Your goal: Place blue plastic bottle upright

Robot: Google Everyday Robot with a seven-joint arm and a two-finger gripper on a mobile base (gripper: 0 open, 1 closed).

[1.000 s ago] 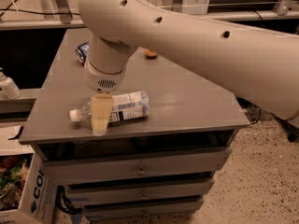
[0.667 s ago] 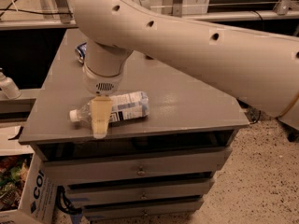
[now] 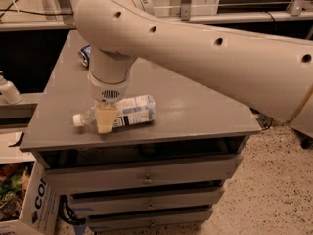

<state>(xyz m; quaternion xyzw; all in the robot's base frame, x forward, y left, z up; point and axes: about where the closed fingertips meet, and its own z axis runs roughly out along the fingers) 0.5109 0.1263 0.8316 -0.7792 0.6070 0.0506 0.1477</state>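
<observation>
The blue plastic bottle (image 3: pixel 133 110) lies on its side near the front edge of the grey cabinet top (image 3: pixel 195 106). It is clear, with a pale label, and its white cap (image 3: pixel 77 120) points left. My gripper (image 3: pixel 105 119) comes straight down onto the bottle's neck end, between cap and label. Its pale yellow tip stands in front of the bottle and hides part of it. My large beige arm (image 3: pixel 205 53) crosses the view from the right.
A dark blue soda can (image 3: pixel 84 56) lies at the back left of the cabinet top, partly behind my arm. A white bottle (image 3: pixel 8 90) stands on a lower shelf at far left. Drawers (image 3: pixel 146 177) sit below; a cardboard box (image 3: pixel 34 207) is on the floor at left.
My arm's upper part has swung slightly to the left. The gripper stays at the bottle's neck end, and the bottle has not moved.
</observation>
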